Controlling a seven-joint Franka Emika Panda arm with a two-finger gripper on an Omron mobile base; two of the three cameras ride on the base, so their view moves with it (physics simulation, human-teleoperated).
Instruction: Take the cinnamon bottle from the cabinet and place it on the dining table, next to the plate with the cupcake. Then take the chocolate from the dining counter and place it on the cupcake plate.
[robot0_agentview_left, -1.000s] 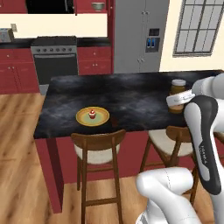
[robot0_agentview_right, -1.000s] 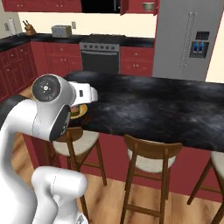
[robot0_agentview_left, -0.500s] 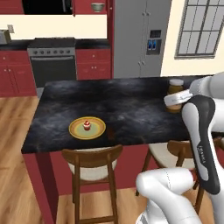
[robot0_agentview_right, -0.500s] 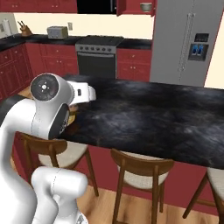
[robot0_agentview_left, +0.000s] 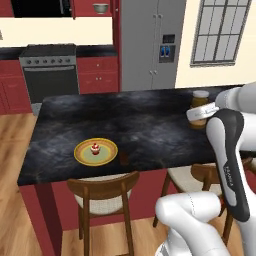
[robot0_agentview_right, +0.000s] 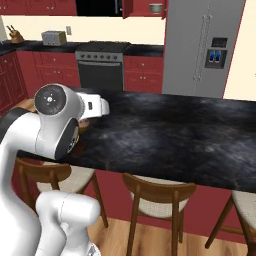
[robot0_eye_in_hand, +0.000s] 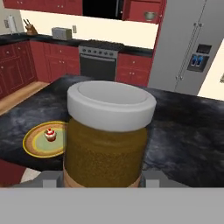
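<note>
My gripper (robot0_agentview_left: 201, 114) is shut on the cinnamon bottle (robot0_agentview_left: 199, 102), a tan-brown jar with a pale cap, and holds it above the right part of the dining table (robot0_agentview_left: 145, 125). Up close in the hand view, the cinnamon bottle (robot0_eye_in_hand: 107, 135) shows between my fingers. The yellow plate (robot0_agentview_left: 96, 152) lies near the table's front left edge with the red-topped cupcake (robot0_agentview_left: 94, 148) on it. The plate (robot0_eye_in_hand: 43, 140) and the cupcake (robot0_eye_in_hand: 50, 134) sit left of the jar in the hand view. The chocolate (robot0_agentview_left: 123, 158), a small dark bar, lies just right of the plate.
Wooden stools (robot0_agentview_left: 102, 191) (robot0_agentview_right: 158, 192) stand along the island's near side. Behind the island are the stove (robot0_agentview_left: 50, 70), the grey fridge (robot0_agentview_left: 150, 45) and red drawer units. My own arm (robot0_agentview_right: 60, 125) hides the plate's area in the right base view.
The whole picture has shifted: the base has driven, and the island with the plate now sits nearer and lower in view. The jar stays in my shut gripper.
</note>
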